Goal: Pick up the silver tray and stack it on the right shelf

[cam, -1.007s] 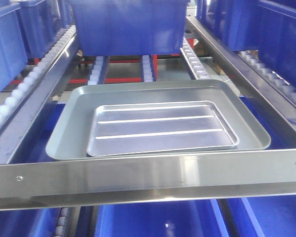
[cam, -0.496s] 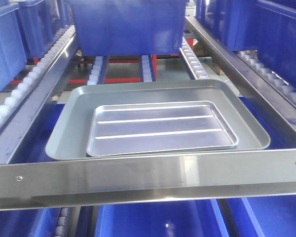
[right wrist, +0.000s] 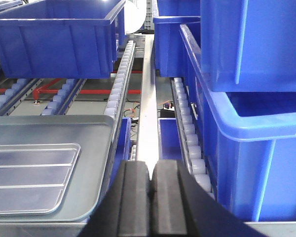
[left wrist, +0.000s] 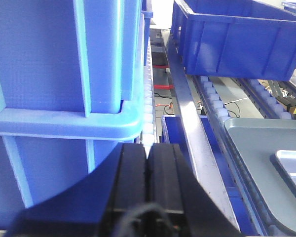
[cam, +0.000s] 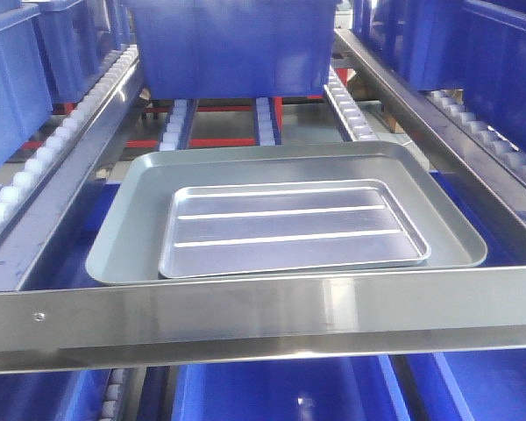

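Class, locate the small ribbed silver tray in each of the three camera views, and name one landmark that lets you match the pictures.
Front-facing view: silver tray at centre, lying inside the larger grey tray.
Left wrist view: only its corner shows, at the right edge.
Right wrist view: lower left, ribs visible.
Shared landmark: the larger grey tray surrounding it, seen in all three views.

The place was a warehouse or factory storage area fitted with flow racks. Steel-framed shelves (cam: 263,307) carried sloping rails of small white rollers (cam: 35,158), and big blue plastic bins (cam: 232,44) sat on them in rows, above, below and to both sides. Red frame members (cam: 202,110) and loose cables (left wrist: 232,103) showed beneath the rails.
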Controlling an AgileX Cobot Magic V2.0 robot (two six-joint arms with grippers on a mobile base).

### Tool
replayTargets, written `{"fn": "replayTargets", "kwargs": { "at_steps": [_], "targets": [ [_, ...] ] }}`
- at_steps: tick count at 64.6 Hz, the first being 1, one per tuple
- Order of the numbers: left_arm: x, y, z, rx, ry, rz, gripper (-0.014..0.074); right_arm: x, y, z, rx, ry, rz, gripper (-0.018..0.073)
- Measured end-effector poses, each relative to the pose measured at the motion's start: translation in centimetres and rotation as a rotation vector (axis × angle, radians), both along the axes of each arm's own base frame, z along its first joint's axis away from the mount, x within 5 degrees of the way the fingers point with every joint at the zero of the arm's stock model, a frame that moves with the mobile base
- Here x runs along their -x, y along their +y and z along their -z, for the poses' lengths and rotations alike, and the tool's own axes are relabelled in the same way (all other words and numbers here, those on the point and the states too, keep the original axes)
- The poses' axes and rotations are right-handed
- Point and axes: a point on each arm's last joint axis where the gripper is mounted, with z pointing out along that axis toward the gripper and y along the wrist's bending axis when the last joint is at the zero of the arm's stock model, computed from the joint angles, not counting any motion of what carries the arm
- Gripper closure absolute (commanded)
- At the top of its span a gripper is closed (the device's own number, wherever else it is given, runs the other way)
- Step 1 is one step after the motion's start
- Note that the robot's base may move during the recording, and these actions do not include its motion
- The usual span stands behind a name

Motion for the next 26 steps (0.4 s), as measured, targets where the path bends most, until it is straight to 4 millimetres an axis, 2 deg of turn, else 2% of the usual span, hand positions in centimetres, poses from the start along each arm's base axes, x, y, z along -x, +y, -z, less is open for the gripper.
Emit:
{"fn": "replayTargets", "kwargs": {
  "at_steps": [26],
  "targets": [
    [0.0,0.0,0.0,0.0,0.0,0.0,0.0697,0.0,0.0,0.0,-0.004,0.0,0.0,0.0503]
  ]
}}
